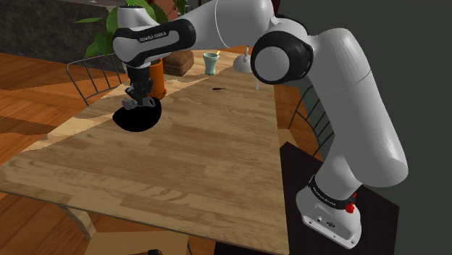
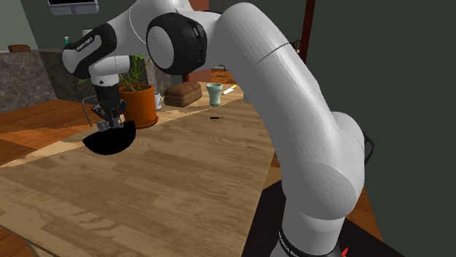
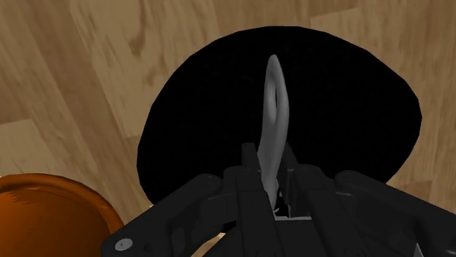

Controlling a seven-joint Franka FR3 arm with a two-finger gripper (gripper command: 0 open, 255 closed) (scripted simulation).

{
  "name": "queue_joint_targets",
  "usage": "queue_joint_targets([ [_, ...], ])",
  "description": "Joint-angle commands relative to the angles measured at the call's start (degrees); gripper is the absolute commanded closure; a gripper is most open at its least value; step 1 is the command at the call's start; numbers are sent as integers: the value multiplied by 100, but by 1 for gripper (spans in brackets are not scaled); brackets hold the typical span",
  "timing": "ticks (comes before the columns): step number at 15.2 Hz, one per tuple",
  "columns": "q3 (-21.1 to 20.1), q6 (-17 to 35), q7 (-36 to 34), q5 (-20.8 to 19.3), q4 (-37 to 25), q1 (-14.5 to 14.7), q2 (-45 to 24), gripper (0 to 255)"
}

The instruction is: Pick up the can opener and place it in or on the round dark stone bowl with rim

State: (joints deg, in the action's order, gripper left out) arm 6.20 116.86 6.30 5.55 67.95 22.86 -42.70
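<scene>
Claw (image 3: 275,177) clasping grey can opener (image 3: 275,109), lower end hidden, above black bowl (image 3: 354,117)

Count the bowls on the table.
1. The black bowl sits on the wooden table beside the orange plant pot, directly under the end effector, which clasps the grey can opener. The arm hides some tabletop, so others may be hidden.

Can opener (image 3: 275,117): plain grey, slender, slightly curved. It is clasped between the fingers of the gripper (image 3: 276,182) and projects straight out past the fingertips.

Bowl (image 3: 365,124): round, uniformly black, upright, directly beneath the gripper. The opener's free end lies over its interior; contact cannot be determined.
</scene>
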Motion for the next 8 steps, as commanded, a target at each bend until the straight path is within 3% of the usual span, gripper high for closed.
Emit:
queue_joint_targets([
  [1, -5, -5, -5, 0, 24, 5, -56, 255],
  [5, -4, -5, -4, 1, 24, 5, -56, 255],
  [6, -4, -7, -9, -1, 33, 10, -45, 0],
  [8, -6, -10, -28, -4, 11, 25, -64, 0],
])
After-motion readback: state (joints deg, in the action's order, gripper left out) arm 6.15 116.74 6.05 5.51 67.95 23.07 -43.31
